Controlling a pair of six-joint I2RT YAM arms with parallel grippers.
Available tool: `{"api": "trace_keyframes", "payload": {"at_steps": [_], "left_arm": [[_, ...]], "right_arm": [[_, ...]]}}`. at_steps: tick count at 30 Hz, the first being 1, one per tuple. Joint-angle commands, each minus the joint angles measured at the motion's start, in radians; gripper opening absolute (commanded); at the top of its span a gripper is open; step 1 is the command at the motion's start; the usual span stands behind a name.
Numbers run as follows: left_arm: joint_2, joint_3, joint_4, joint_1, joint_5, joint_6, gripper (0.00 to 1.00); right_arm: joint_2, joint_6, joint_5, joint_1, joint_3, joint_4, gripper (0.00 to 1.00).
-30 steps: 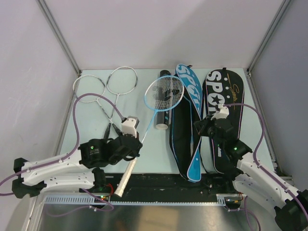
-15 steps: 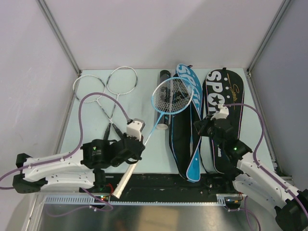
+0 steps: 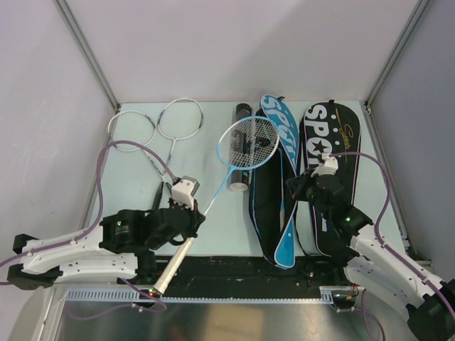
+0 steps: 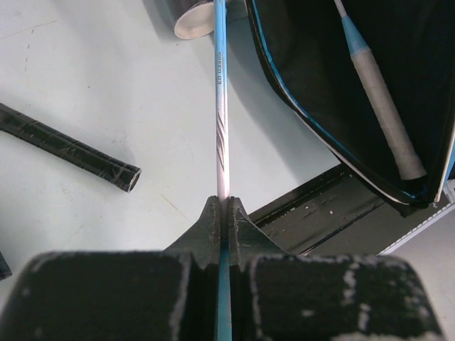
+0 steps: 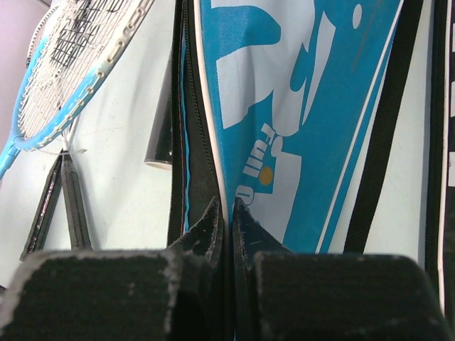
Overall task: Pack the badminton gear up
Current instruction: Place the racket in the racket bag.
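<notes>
My left gripper is shut on the thin shaft of a pale-blue racket and holds it aslant; its head is over the long black tube and its white handle reaches the near edge. The left wrist view shows the jaws pinching the shaft. My right gripper is shut on the edge of the blue racket cover's flap, with the jaws closed on the rim. Inside the open blue cover lies another racket's white handle. Two white rackets lie at the back left.
A black racket cover lies flat to the right of the blue one. The white rackets' black handles lie by my left gripper. A black strip runs along the table's near edge. Grey walls close in the left, back and right.
My left gripper has drawn back toward the near left with the blue racket; its head swung right, then back a little left. The right gripper has held still on the flap.
</notes>
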Motion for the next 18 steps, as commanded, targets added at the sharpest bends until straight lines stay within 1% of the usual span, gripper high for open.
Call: {"api": "trace_keyframes", "payload": {"at_steps": [1,10,14,18], "left_arm": [[-0.04,-0.011,0.012,-0.007,-0.03,0.04,0.0],[-0.076,-0.017,0.012,-0.009,0.008,0.125,0.0],[-0.097,-0.031,0.011,-0.01,-0.014,0.123,0.0],[-0.152,-0.05,0.011,-0.009,-0.008,0.125,0.0]], "right_arm": [[-0.02,0.02,0.035,0.009,0.068,0.067,0.0],[-0.014,0.032,0.057,0.027,0.076,0.058,0.0],[-0.009,0.037,0.067,0.034,0.082,0.058,0.0],[-0.008,0.036,0.077,0.037,0.092,0.053,0.0]]}}
